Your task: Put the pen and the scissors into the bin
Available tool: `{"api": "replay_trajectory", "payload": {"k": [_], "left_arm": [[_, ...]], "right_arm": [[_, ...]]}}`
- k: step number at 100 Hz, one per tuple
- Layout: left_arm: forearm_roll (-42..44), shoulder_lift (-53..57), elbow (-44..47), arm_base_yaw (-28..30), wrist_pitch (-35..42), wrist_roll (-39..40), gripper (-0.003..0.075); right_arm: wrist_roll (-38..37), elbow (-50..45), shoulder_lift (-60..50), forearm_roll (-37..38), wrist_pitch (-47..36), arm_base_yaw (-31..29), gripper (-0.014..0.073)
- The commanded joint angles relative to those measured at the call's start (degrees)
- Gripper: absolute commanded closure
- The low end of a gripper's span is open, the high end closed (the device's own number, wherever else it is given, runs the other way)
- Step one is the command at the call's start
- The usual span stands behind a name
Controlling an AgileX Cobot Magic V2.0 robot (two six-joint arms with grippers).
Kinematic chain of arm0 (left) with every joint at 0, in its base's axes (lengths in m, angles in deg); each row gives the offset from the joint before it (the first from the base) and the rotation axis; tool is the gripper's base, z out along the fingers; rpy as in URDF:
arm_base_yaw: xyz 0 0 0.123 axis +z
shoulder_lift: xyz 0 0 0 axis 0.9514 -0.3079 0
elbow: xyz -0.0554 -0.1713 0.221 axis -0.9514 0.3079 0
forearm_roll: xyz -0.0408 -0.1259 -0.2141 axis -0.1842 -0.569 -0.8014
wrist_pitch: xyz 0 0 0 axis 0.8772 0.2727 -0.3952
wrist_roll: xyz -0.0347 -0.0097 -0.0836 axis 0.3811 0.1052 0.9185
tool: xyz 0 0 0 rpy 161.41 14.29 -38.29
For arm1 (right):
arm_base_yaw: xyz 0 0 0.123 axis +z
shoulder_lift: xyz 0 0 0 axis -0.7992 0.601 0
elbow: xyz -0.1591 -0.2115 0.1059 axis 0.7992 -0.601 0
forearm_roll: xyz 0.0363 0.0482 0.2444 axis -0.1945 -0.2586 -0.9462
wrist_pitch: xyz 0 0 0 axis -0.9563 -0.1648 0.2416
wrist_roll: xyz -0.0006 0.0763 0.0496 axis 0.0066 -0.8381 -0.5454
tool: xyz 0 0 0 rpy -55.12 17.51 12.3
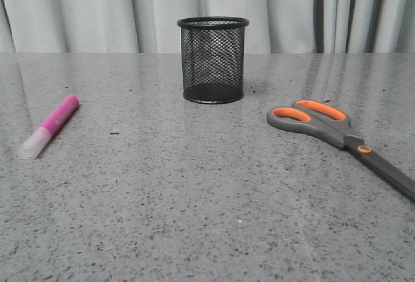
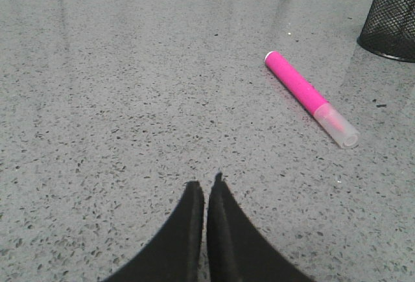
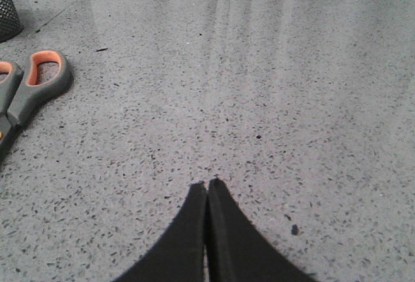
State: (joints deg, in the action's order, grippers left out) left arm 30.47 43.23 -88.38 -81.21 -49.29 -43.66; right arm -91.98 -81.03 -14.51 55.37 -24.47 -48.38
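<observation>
Lying apart — one pen, one scissors.

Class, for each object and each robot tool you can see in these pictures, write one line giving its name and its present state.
pen: lying flat on the table, capped, not held.
scissors: lying flat, blades shut, not held.
bin: upright, open top, nothing visible inside.
left tool: shut, holding nothing, short of the pen.
right tool: shut, holding nothing, off to the side of the scissors.
</observation>
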Motion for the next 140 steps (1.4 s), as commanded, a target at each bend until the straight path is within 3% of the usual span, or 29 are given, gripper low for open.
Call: {"api": "replay_trajectory", "payload": {"k": [1,74,93,100,109,122,129,140], "left_arm": [[-0.71,1.86,1.35,0.09,2.95,0.5,0.074],[-0.71,1.86,1.35,0.09,2.95,0.5,0.074],[1.97,1.86,1.35,0.09,4.13,0.5,0.074],[-1.54,1.86,1.35,0.09,6.29,0.67,0.074],[-22.61,1.86,1.35,0.09,8.79,2.85,0.074],[-37.41,1.86,1.24,0.09,14.59,2.98,0.074],[-44.58,1.86,1.24,0.09,16.65,2.98,0.074],[-50.72,1.86,1.24,0.09,16.77,2.98,0.074]], "right_arm": [[0.21,-0.49,-1.43,0.54,-1.38,-0.22,0.0659],[0.21,-0.49,-1.43,0.54,-1.38,-0.22,0.0659],[0.21,-0.49,-1.43,0.43,-8.83,-0.22,0.0659],[-0.13,-0.49,-1.43,-7.48,-14.94,-0.22,0.0659],[-0.39,-0.49,-1.43,-24.17,-21.04,-0.22,0.0659],[-0.39,-0.49,-1.43,-43.98,-23.67,-0.22,0.0659],[-0.39,-0.49,-1.43,-49.25,-24.01,-0.22,0.0659],[-0.39,-0.49,-1.43,-49.29,-24.11,-0.22,0.0659]]}}
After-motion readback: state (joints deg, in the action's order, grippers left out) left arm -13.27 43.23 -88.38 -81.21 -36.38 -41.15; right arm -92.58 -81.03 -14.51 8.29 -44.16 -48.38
